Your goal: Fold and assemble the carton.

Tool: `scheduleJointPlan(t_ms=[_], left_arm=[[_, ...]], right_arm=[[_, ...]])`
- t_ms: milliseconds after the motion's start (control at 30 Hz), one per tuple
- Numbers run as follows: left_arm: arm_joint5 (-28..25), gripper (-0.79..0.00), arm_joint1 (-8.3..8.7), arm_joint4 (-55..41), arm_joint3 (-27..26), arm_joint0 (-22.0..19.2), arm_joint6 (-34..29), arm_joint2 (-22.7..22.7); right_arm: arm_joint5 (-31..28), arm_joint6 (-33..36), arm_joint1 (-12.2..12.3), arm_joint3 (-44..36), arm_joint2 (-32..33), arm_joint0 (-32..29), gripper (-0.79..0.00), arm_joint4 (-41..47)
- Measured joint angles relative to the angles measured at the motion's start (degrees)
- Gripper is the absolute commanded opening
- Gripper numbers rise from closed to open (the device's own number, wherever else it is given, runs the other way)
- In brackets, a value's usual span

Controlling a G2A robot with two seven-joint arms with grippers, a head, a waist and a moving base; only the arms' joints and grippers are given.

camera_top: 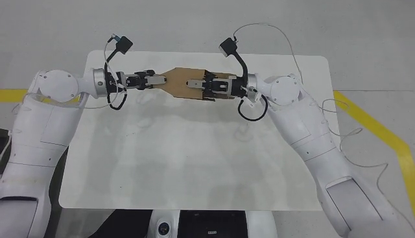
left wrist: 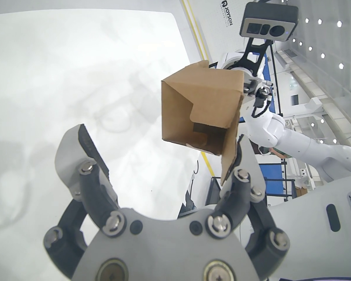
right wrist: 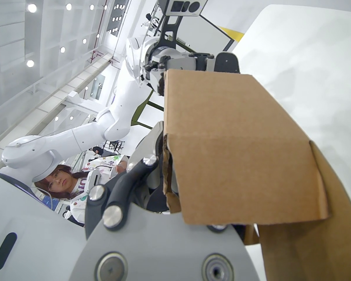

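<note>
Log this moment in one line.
carton: aloft over table | right gripper: shut on carton | left gripper: open at carton's end

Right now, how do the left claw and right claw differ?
Left claw is open, one finger beside a flap of the carton; right claw is shut on the carton's wall. Left claw sits at the carton's open end; right claw holds it from the opposite end. Both point at each other above the table.
</note>
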Motion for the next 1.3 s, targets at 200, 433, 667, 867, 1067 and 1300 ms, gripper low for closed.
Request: scheduleJointPlan(t_ms=[200, 433, 667, 867, 1067, 1300], left_arm=[[-0.14, 0.0, -0.04, -0.32, 1.51, -0.57, 0.42, -0.03], [-0.36, 0.0, 0.0, -2.19, 2.69, -0.9, -0.26, -0.51], [-0.51, 0.0, -0.06, -2.92, 1.66, -0.48, -1.24, 0.08], [-0.33, 0.0, -0.11, -4.03, 0.75, -0.24, -2.18, 0.45], [-0.19, 0.0, -0.11, -4.69, 0.56, -0.2, -2.74, 0.53], [-0.18, 0.0, -0.18, -4.79, 0.12, -0.09, -3.24, 1.04]], right_arm=[[-0.86, 1.06, -0.08, -0.36, -0.05, -0.25, -0.785, 2.4], [-1.49, 2.63, -0.26, 0.38, -0.29, -0.04, -0.785, 5.33], [-1.88, 3.95, -0.65, 0.81, -0.92, 0.0, -0.785, 8.8], [-2.35, 4.81, -0.94, 1.86, -1.29, 0.46, -0.785, 10.55], [-2.89, 5.26, -1.15, 2.35, -1.4, 0.56, -0.785, 11.91], [-3.83, 6.93, -1.47, 2.8, -1.25, 0.31, -0.785, 16.32]])
